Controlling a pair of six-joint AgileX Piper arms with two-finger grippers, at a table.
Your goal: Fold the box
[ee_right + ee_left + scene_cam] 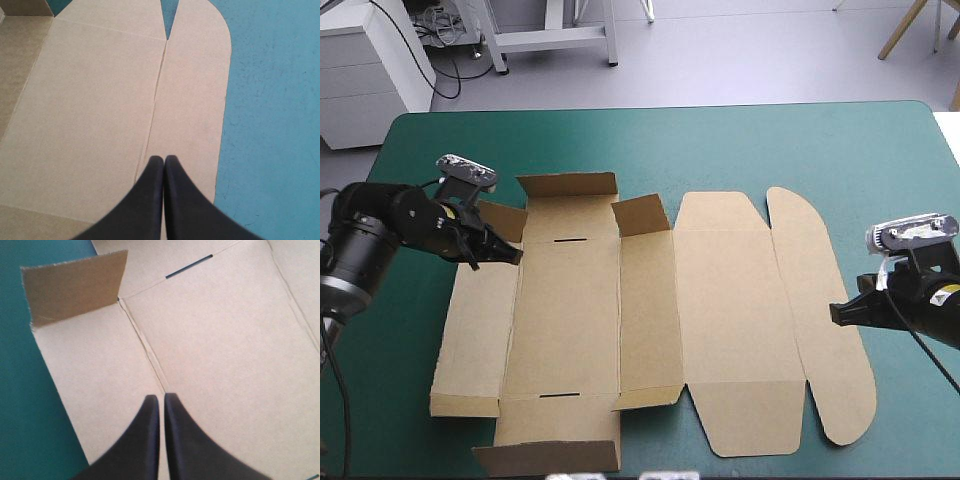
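At the centre of the worktop [770, 140], one brown box [720, 320] is seen spread out, almost wholly flat. Little is judged done so far. Only six short flaps [567, 186] are tipped up, three toward 12 o'clock and three toward 6. No wall is raised or tucked, and the rounded flap [830, 330] lies flat at 3 o'clock.

Two end effectors are counted, both clenched on nothing. The left end effector [512, 256] is held over a side crease at 10 o'clock, and the right end effector [836, 313] over the rounded flap. Two slots [570, 240] are counted in the base.
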